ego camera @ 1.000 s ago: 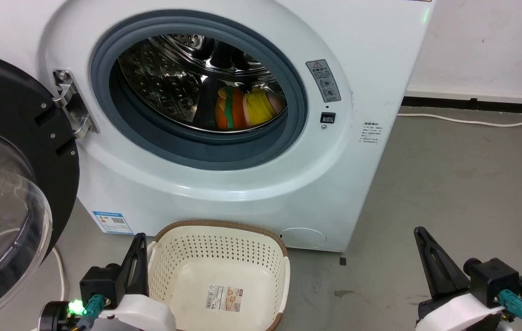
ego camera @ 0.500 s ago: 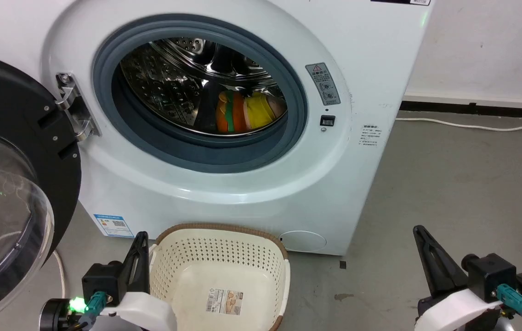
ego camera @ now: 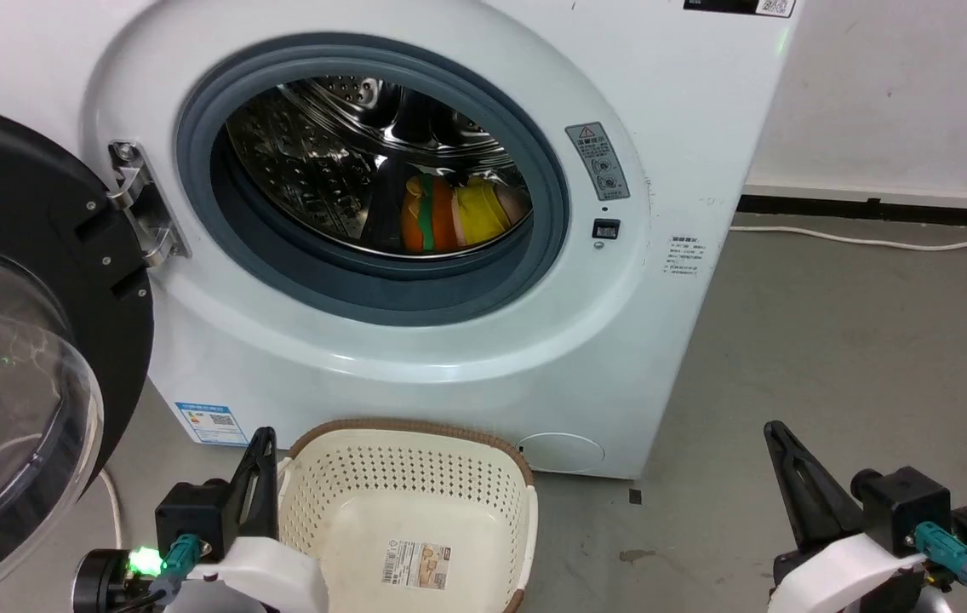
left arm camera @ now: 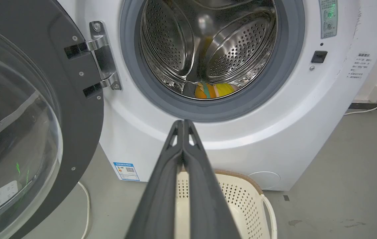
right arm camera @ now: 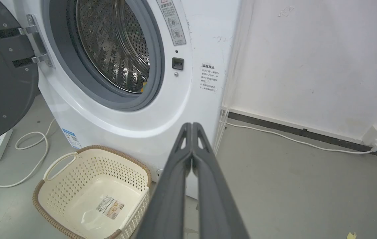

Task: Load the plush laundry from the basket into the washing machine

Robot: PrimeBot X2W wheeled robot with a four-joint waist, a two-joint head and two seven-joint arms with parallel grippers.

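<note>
A grey concrete floor [ego camera: 832, 340] is running back to a white wall [right arm camera: 308, 49], and the washing machine [ego camera: 415, 366] is standing on it right in front of me. Its black-framed glass door [ego camera: 32, 221] is hanging wide open on my left.

I am holding both arms low and back from the machine. The two long fingers of my left gripper [left arm camera: 183, 123] are pressing flat against each other with nothing between them, just beside the basket's left side and aiming at the washer's front below the port. My right gripper [right arm camera: 192, 126] is doing the same, clamped on air, well off to the basket's right above the floor.

The plush laundry [ego camera: 443, 213] is lying inside the steel drum [ego camera: 305, 162], low down and past the grey rubber ring [ego camera: 390, 298]. Its orange body with the green stripe is facing left and its yellow shirt is facing right.

The basket [ego camera: 415, 426] is sitting on the floor just in front of the washer's base. It is carrying nothing but the printed label [ego camera: 415, 565] stuck to its bottom.

I am judging the loading itself to be done, since the one toy is in the machine and nothing is waiting in the basket. The door is standing open, and the task sentence is not saying whether shutting it belongs to the job.
</note>
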